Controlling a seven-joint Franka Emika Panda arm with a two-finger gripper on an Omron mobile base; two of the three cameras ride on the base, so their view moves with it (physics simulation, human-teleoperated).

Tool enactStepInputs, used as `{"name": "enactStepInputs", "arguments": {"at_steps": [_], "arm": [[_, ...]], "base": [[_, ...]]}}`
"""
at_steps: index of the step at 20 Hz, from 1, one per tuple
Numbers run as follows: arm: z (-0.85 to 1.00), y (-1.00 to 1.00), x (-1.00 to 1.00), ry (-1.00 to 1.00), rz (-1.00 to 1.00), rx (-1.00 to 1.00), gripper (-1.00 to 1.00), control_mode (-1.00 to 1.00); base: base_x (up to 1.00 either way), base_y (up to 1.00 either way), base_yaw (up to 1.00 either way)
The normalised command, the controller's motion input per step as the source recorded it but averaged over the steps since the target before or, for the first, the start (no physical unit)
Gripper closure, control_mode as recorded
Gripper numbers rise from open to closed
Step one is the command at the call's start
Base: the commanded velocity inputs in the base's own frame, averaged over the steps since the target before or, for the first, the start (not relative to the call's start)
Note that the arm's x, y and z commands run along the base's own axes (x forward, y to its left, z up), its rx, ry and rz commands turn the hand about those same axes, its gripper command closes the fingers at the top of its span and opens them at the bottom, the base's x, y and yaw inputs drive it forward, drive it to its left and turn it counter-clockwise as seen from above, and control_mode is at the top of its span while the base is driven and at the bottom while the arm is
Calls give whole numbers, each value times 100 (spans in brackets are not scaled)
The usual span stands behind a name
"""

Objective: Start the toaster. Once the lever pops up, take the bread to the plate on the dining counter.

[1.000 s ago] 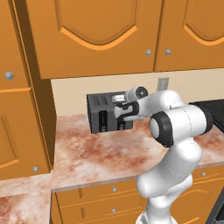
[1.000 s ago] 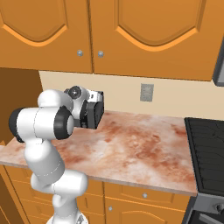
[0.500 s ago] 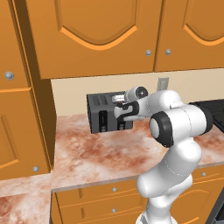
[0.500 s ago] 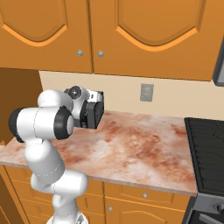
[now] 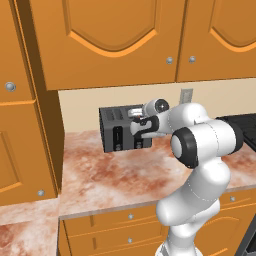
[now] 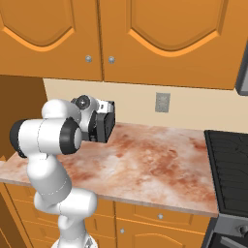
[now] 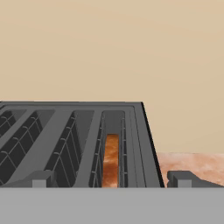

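Observation:
The dark grey toaster (image 5: 120,131) (image 6: 105,125) stands at the back of the marbled counter (image 5: 110,175), against the wall. In the hand view I look down into the slots of the toaster (image 7: 65,144). The bread (image 7: 111,164), a brown slice, sits deep in the rightmost slot. My gripper (image 7: 111,180) (image 5: 142,123) hovers just above the toaster's right end and is open, its fingertips (image 7: 41,178) wide apart with nothing between them. The plate and the dining counter are out of view.
Orange wall cabinets (image 5: 115,40) hang low over the toaster. A tall cabinet (image 5: 25,125) closes the counter's left end. A black stove (image 6: 227,164) lies at the right. A wall outlet (image 6: 162,102) sits behind the counter.

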Motion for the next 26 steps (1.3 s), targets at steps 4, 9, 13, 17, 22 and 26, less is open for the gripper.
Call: {"name": "enactStepInputs", "arguments": {"at_steps": [4, 9, 13, 17, 22, 26], "arm": [[0, 0, 0, 0, 0, 0, -100, -100], [0, 0, 0, 0, 0, 0, -100, -100], [0, 0, 0, 0, 0, 0, -100, -100], [0, 0, 0, 0, 0, 0, -100, -100], [0, 0, 0, 0, 0, 0, -100, -100], [0, 0, 0, 0, 0, 0, -100, -100]], "base": [[0, 0, 0], [0, 0, 0], [0, 0, 0], [0, 0, 0], [0, 0, 0], [0, 0, 0]]}}
